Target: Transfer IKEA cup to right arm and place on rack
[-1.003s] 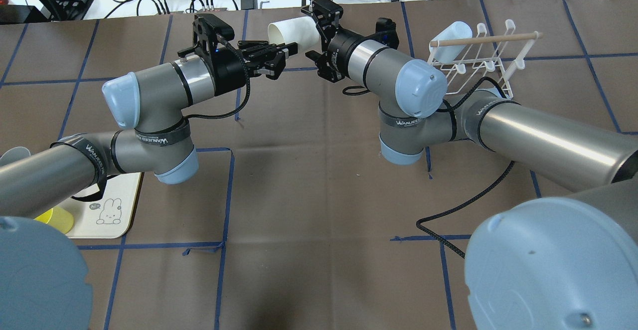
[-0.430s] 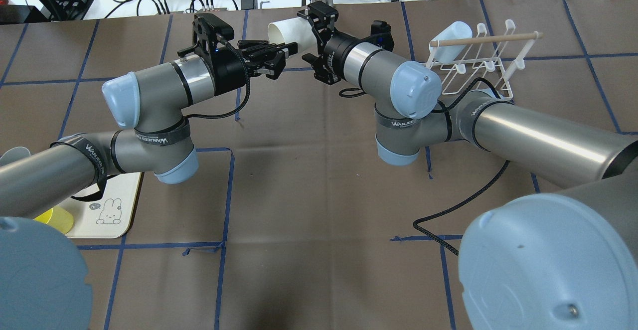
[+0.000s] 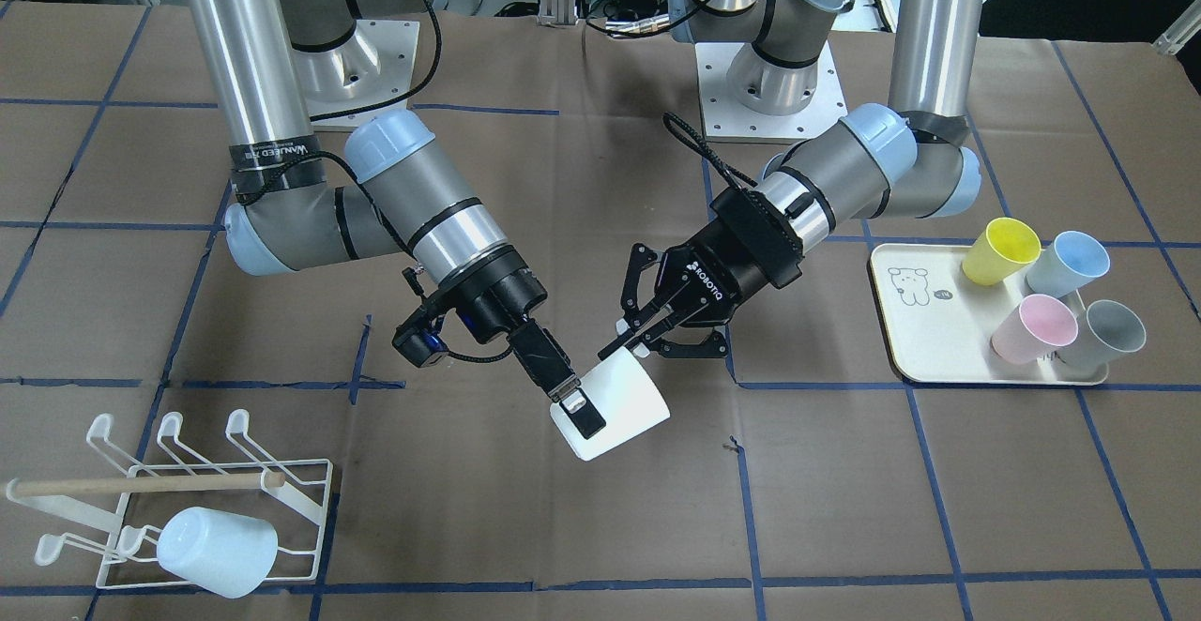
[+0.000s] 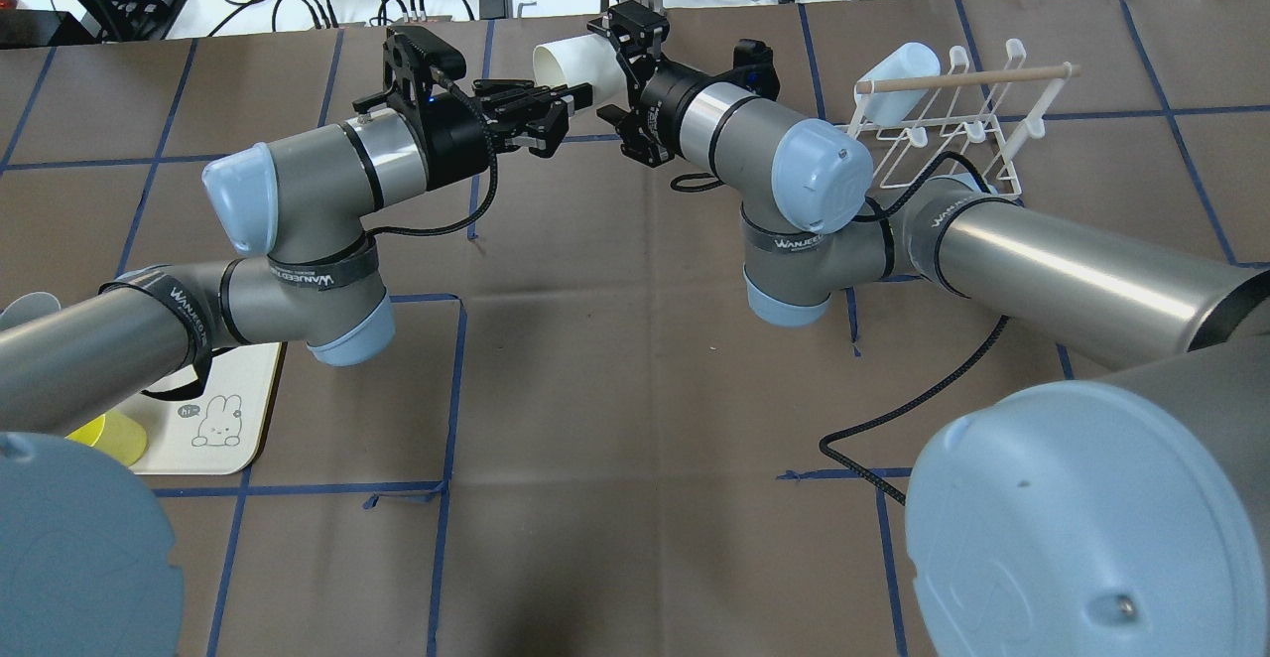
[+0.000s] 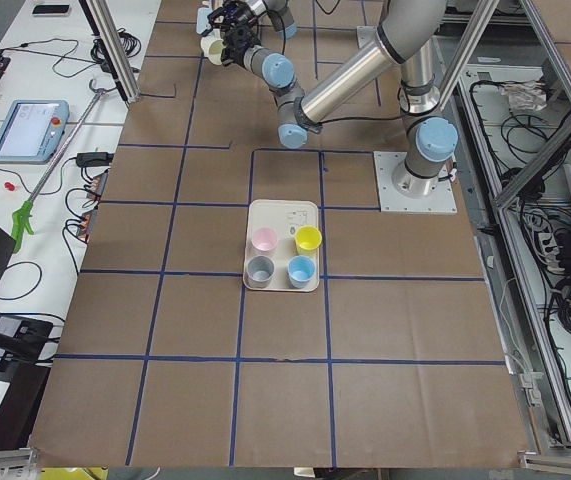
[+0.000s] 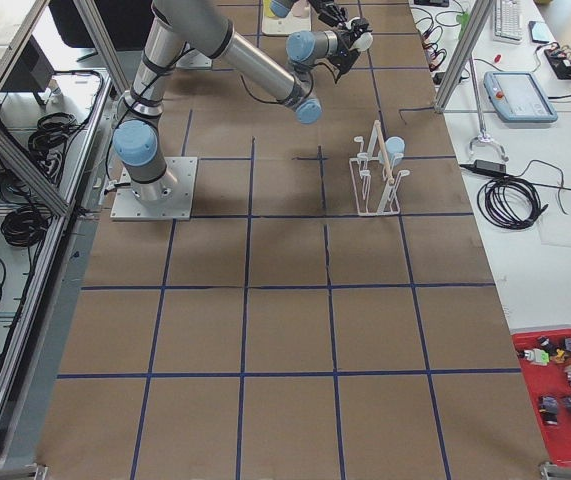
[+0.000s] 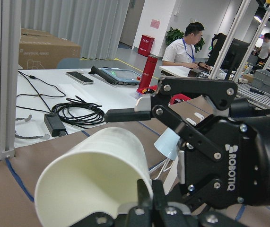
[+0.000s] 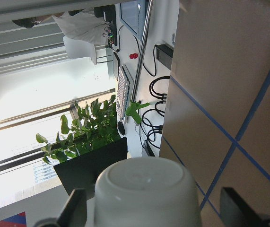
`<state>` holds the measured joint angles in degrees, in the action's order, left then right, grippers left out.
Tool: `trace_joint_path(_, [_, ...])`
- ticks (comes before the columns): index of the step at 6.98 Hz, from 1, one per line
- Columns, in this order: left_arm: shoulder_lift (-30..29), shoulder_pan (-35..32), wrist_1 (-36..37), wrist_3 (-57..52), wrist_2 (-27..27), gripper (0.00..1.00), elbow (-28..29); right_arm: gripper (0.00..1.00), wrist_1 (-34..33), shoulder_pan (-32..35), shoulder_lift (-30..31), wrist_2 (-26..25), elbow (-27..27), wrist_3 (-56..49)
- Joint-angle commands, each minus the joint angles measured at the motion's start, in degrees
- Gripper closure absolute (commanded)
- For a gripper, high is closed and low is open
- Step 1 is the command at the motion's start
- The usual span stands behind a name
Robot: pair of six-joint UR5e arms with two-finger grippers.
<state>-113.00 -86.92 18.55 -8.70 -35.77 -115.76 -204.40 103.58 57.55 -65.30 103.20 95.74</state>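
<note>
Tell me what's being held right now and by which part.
The cup, by its rim, pinched by the left gripper. The right gripper straddles its base, open, not gripping yet.

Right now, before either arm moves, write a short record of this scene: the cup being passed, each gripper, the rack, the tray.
passed cup: white cup, on its side in the air, mouth toward the left gripper
left gripper: shut on the white cup's rim
right gripper: open, fingers either side of the cup's base, gaps showing
rack: one pale blue cup hung on it
tray: yellow cup, blue cup, pink cup, grey cup
stage: handover not yet done
</note>
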Motion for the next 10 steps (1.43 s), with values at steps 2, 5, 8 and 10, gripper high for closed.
trace_joint_path(2, [0.0,0.0,0.0,0.0,-0.1,0.97,0.0,0.02,0.2,0.6,-0.5,-0.1,-0.7,0.1])
trace_joint_path(5, [0.1,-0.1,0.0,0.0,-0.1,0.96,0.0,0.07,0.2,0.6,-0.2,0.0,-0.9,0.1])
trace_joint_path(8, [0.1,-0.1,0.0,0.0,0.0,0.95,0.0,0.11,0.2,0.6,-0.2,0.0,-1.0,0.1])
trace_joint_path(10, [0.1,-0.1,0.0,0.0,-0.1,0.95,0.0,0.32,0.1,0.5,-0.2,0.2,-1.0,0.1])
